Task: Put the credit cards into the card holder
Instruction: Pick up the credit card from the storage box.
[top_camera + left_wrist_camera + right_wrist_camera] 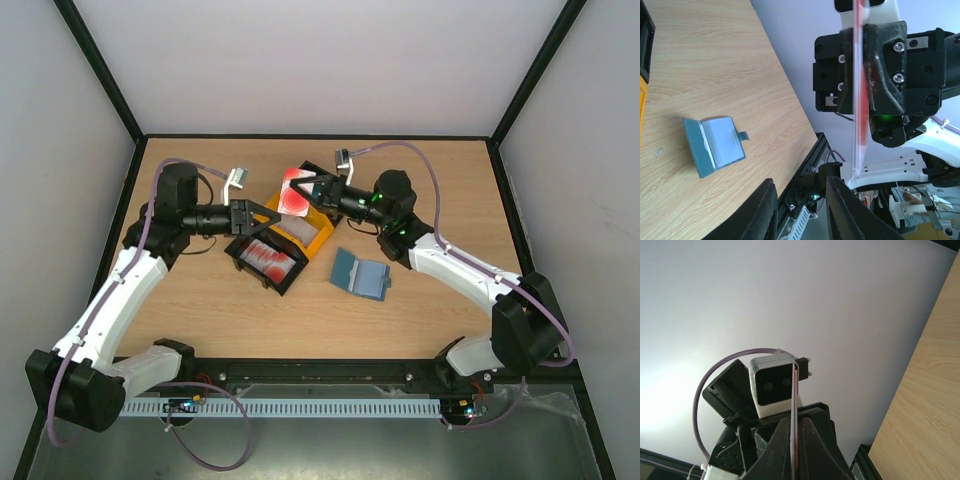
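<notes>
Left hand (pixel 801 186) is hanging narrowly open and empty at bottom; right hand (pixel 863 65) is pinching a credit card (pixel 858 145), upper right. Card holder (pixel 714 145) is lying open at left, probably needing edge-first insertion next.

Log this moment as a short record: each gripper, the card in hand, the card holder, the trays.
left gripper: open, holding nothing
right gripper: shut on one credit card
held card position: off the table, over the far end of the yellow tray in the top view
card holder: lying open on the table, right of the trays, not touched by either gripper
black tray: other cards with red print inside
</notes>
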`<action>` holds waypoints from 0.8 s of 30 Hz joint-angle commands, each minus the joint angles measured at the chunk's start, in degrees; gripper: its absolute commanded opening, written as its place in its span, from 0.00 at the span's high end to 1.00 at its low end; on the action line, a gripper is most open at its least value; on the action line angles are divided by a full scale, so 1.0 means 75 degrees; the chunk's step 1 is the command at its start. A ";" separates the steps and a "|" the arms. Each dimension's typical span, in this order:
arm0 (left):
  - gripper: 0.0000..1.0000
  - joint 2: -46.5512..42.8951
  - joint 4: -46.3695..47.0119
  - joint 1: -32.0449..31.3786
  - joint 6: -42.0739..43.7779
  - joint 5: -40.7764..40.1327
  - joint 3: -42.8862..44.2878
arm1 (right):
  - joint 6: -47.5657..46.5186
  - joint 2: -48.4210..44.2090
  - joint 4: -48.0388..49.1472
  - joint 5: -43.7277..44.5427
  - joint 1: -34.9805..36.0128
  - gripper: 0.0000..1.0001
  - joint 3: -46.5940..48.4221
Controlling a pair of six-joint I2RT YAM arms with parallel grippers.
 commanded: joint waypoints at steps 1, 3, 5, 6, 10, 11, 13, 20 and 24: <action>0.70 0.0106 0.0136 0.0040 -0.0047 0.0020 -0.0085 | 0.0172 -0.0141 0.0614 -0.0426 0.0051 0.98 -0.0042; 0.70 0.0181 0.0173 0.0033 -0.0182 0.0001 -0.0089 | 0.0175 -0.0122 0.0619 -0.0541 0.0085 0.98 -0.0031; 0.69 0.0274 0.0240 0.0041 -0.0350 0.0047 -0.0100 | 0.0104 -0.0102 0.0588 -0.0657 0.0131 0.98 -0.0021; 0.69 0.0303 0.0264 0.0037 -0.0412 0.0112 -0.0086 | 0.0023 -0.0102 0.0501 -0.0677 0.0157 0.98 -0.0015; 0.67 0.0172 0.0273 0.0037 -0.0197 0.0291 -0.0123 | -0.0252 -0.0159 0.0130 -0.0566 0.0174 0.98 -0.0069; 0.65 0.0109 0.0198 0.0034 -0.0022 0.0333 -0.0160 | -0.0269 -0.0159 0.0089 -0.0537 0.0174 0.98 -0.0049; 0.62 0.0020 0.0012 0.0028 0.0355 0.0513 -0.0251 | -0.0295 -0.0172 -0.0142 -0.0353 0.0174 0.98 0.0048; 0.50 -0.0255 -0.0254 -0.0077 0.0711 0.0619 -0.0357 | -0.0113 -0.0151 -0.0532 0.0041 0.0185 0.98 0.0162; 0.51 -0.0389 0.0107 -0.0086 0.0541 0.0704 -0.0396 | -0.0114 -0.0189 -0.0565 0.0073 0.0186 0.98 0.0157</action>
